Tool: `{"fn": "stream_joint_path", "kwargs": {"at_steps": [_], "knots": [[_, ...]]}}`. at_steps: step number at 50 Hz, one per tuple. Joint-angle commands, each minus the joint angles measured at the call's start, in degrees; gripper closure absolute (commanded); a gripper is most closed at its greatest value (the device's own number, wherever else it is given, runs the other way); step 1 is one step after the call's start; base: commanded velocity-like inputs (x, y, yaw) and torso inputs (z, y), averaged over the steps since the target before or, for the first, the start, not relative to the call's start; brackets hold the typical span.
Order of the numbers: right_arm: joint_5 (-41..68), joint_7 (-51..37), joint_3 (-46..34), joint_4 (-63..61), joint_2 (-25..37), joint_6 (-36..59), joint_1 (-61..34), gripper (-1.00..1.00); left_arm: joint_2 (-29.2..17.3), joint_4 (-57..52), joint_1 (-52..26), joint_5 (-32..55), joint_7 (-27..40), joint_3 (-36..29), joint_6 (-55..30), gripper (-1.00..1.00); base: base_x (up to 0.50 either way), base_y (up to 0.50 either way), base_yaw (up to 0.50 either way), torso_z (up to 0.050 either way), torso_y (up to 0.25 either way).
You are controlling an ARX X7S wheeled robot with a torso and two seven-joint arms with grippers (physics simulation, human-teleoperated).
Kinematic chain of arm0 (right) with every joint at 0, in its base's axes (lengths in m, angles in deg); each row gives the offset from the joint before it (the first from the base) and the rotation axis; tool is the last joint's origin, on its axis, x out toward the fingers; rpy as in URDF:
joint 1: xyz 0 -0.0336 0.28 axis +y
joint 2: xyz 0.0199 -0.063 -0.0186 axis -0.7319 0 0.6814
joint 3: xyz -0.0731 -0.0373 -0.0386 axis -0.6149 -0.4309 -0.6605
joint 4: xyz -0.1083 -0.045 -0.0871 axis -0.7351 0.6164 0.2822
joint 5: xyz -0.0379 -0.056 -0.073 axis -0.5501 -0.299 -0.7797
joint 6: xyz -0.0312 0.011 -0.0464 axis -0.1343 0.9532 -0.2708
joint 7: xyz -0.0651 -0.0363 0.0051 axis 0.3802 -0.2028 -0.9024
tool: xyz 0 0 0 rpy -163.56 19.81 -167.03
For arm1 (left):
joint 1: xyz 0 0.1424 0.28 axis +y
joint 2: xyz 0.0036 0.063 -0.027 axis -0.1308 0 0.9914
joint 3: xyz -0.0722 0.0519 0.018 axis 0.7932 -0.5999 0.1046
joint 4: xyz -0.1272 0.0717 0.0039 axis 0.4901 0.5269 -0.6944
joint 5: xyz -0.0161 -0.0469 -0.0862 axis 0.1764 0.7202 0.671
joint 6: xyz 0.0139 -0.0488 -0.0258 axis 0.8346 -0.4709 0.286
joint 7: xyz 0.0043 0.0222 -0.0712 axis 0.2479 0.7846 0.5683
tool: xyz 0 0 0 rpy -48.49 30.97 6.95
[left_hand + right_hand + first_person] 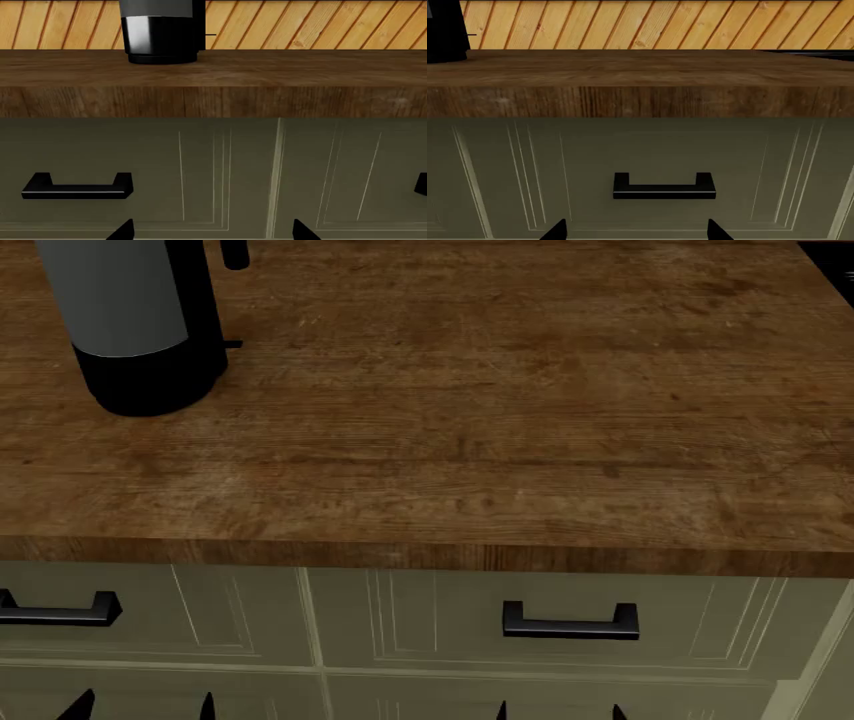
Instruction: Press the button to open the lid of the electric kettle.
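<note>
The electric kettle [134, 320] stands at the far left of the wooden counter [507, 440], with a grey body and black base; its lid is out of view above the frame. A small black tab [232, 344] sticks out near its base. The kettle's base also shows in the left wrist view [162, 37] and at the edge of the right wrist view [446, 35]. My left gripper [140, 706] and right gripper [558, 710] hang low in front of the drawers, below the counter edge, both open and empty. Only their fingertips show in the left wrist view [212, 232] and the right wrist view [636, 232].
Grey-green drawer fronts with black handles [570, 623] [60, 610] lie under the counter edge. A slatted wooden wall [647, 25] rises behind the counter. A dark object [838, 260] sits at the counter's far right corner.
</note>
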Motion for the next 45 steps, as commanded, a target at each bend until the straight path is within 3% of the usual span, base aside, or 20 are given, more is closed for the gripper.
{"fn": "stream_joint_path", "kwargs": {"at_steps": [1,25,45], "knots": [[0.0,-0.7,-0.7,0.0,0.5,0.0,0.0,-1.0,-0.6,0.0,0.0,0.6,0.6,-0.6,0.0,-1.0,0.0,0.0,0.0,0.0,0.0],[3.9,-4.4,-4.1,0.4,3.8,-0.2,-0.2,-1.0,-4.2,-2.4,0.5,3.1,3.3,-4.8,1.3,-1.0,0.0,0.0,0.0,0.001,0.0],[5.1,-5.9,-5.8,0.0,5.2,0.5,-0.2,-1.0,-5.8,-1.5,0.3,4.1,4.4,-6.6,2.8,-1.0,0.0,0.0,0.0,0.049,0.0]]}}
